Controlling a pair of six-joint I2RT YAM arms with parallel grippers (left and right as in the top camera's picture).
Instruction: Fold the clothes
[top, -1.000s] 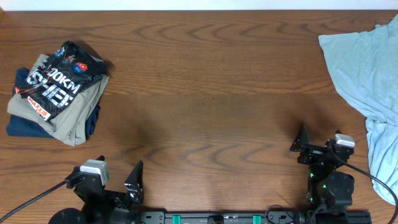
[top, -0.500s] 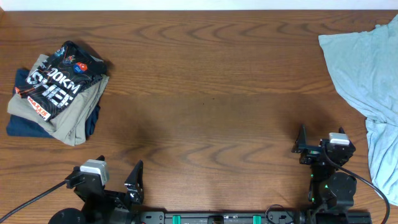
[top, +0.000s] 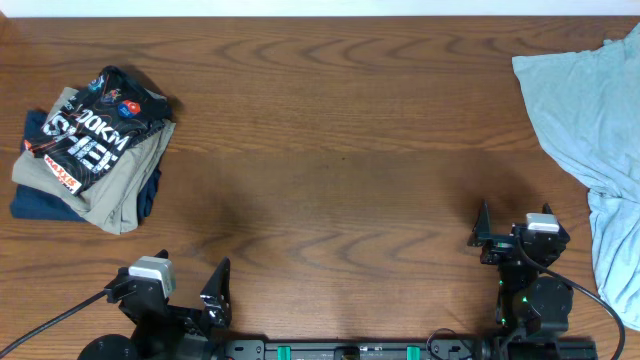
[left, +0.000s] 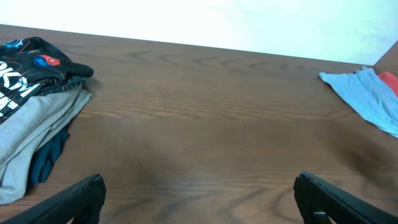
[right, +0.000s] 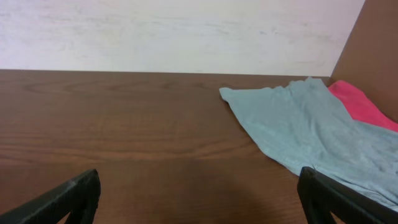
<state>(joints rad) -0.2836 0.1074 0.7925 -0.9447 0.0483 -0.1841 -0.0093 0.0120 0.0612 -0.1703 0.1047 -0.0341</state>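
**Jersey is lying folded at the far left while your two arms are idling at the desk's near edge**

The wide brown desk (top: 330, 130) is carrying a loose light-blue shirt (top: 585, 100) along your right side. At your left it is carrying a pile in which khaki trousers (top: 110, 190) are lying over a dark blue garment (top: 35, 205). The black jersey (top: 95, 130) is sitting compact on top of that pile, white lettering facing up. Your left fingers (left: 74, 202) and right fingers (right: 68, 199) are hanging spread wide, pinching nothing, high over bare wood and well apart from any cloth. The fold is looking finished. If the jersey needs squaring, you are facing a long left-arm reach to the pile, taking a hem and not the trousers beneath.
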